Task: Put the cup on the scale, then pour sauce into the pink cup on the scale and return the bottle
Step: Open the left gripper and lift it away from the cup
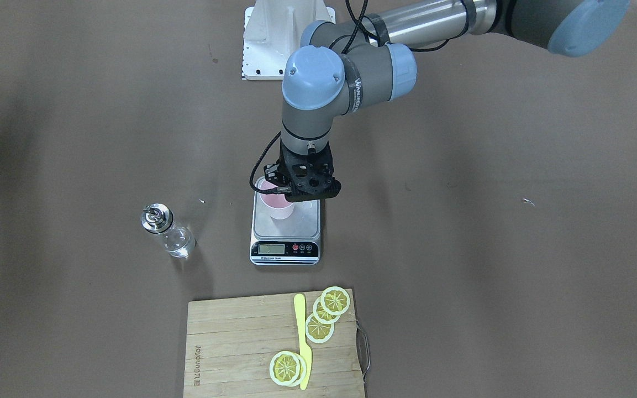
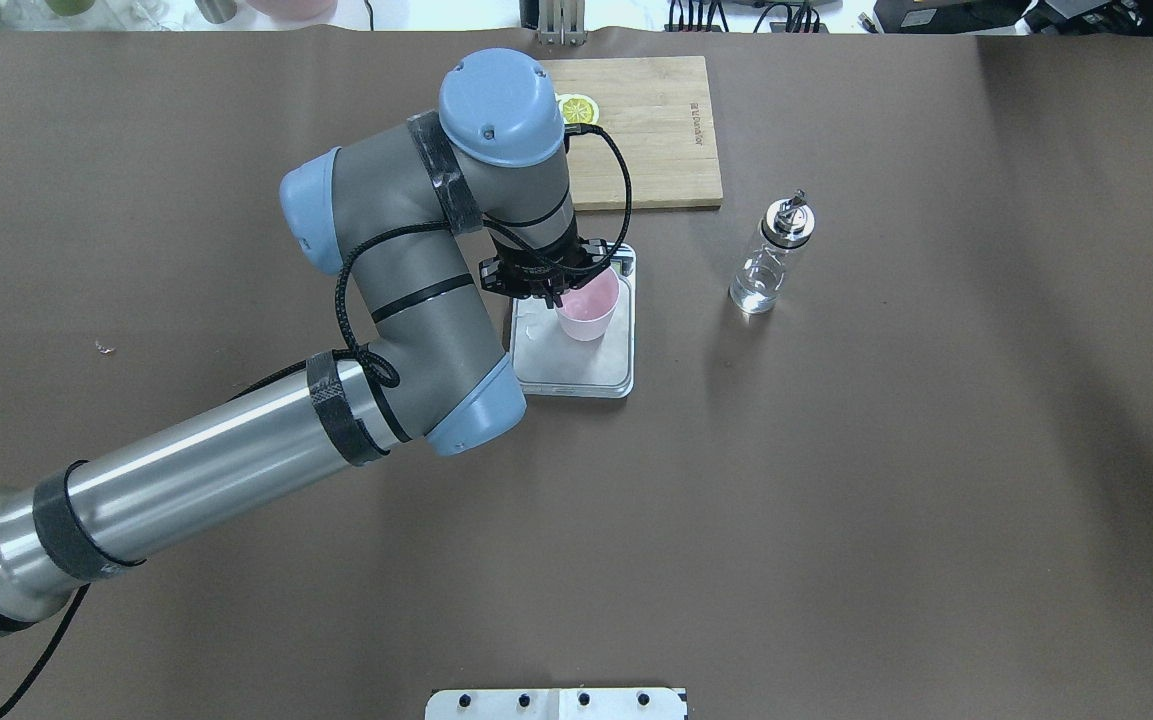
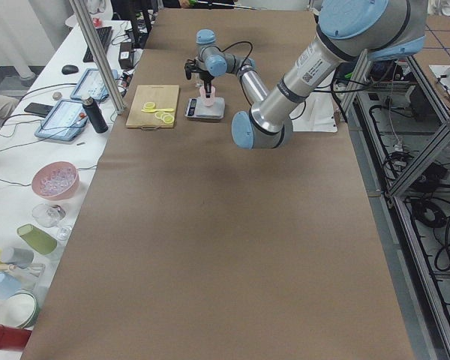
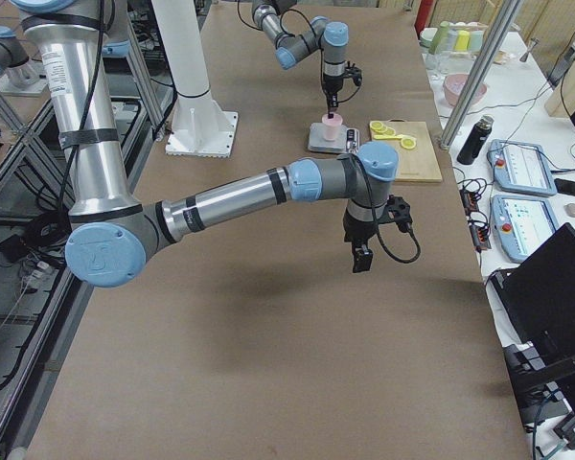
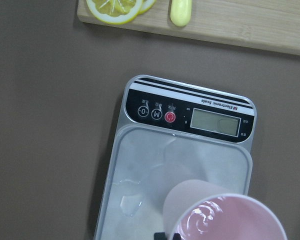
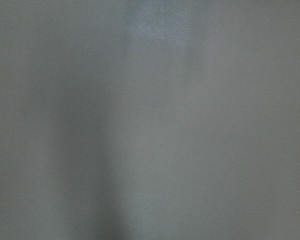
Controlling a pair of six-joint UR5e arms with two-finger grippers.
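left hand [image 2: 550, 293] is parked right at the rim of the pink cup [image 2: 591, 312], and the cup's standing on the kitchen scale's [image 2: 586, 372] silver platform. honestly can't tell if it's pinching the rim or loose. the glass bottle [image 2: 771, 258] stands upright on the worktop [image 2: 836, 500], well off to the robot's right of the scale, nothing touching it. right hand [image 4: 361, 257] hangs over bare worktop, can't tell if it's open or closed either. the wooden cutting board [image 1: 230, 342] with lemon slices [image 1: 326, 315] sits near the scale.
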